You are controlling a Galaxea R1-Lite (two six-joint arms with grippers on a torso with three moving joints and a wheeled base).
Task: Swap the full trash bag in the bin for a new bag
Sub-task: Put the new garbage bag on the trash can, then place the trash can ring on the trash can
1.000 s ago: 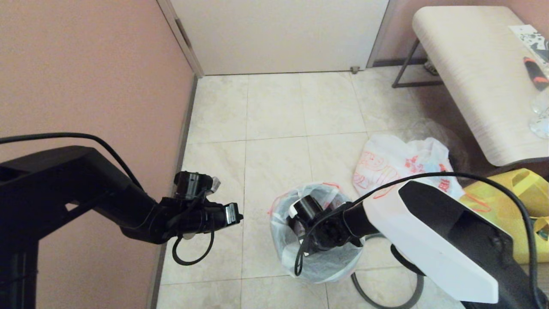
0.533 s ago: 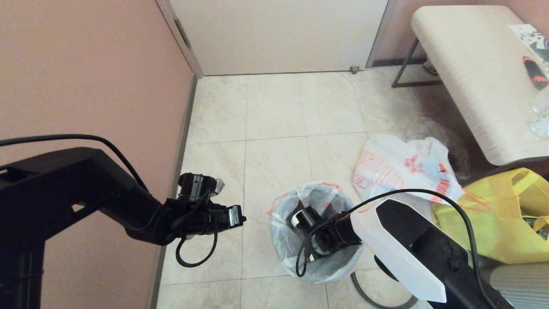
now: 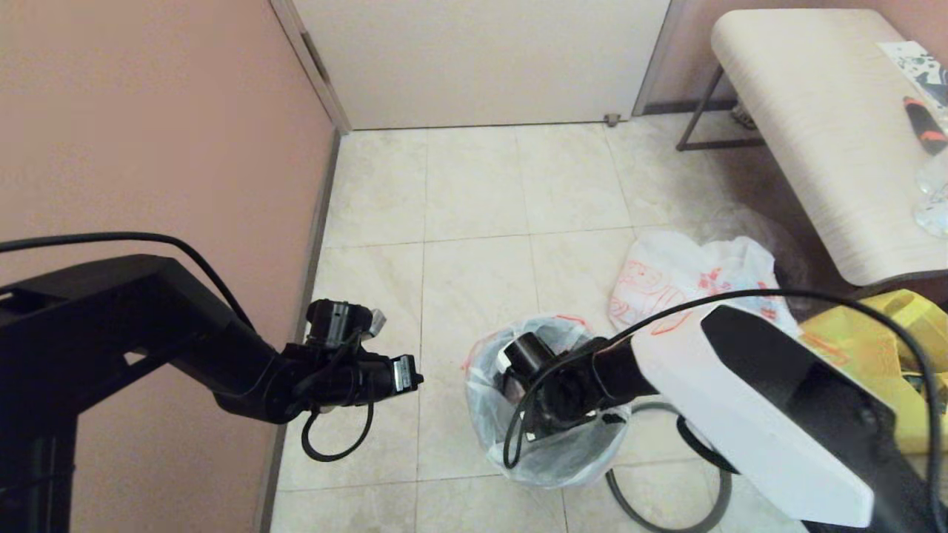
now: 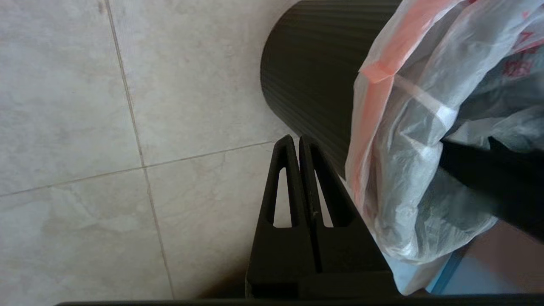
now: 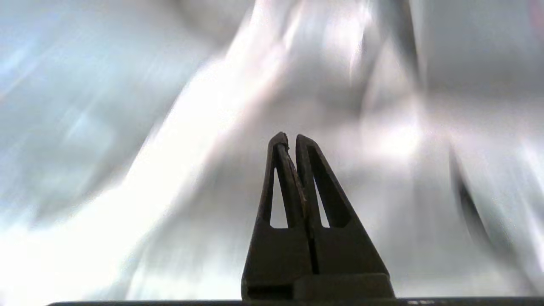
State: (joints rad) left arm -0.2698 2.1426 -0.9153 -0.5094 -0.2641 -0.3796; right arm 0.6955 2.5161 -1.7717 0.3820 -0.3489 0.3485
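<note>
The black ribbed bin (image 4: 306, 76) stands on the tiled floor, lined with a thin translucent white bag with red edges (image 3: 489, 414) (image 4: 408, 170) that hangs over its top. My right arm's wrist (image 3: 552, 385) reaches down into the bag's mouth. The right gripper (image 5: 289, 138) is shut with nothing between its fingers, and blurred white plastic lies all around it. My left gripper (image 4: 293, 138) is shut and empty, hanging over the floor just to the left of the bin, apart from it. A bulging white bag with red print (image 3: 689, 285) lies on the floor behind and to the right of the bin.
A dark grey hoop (image 3: 644, 518) lies on the floor by the bin's right side, partly under my right arm. A yellow shopping bag (image 3: 907, 318) sits at the right under a pale bench (image 3: 815, 111). The pink wall (image 3: 148, 148) runs close on the left.
My right wrist sank deeper into the bin, then came back up a little. The left arm has hardly moved.
</note>
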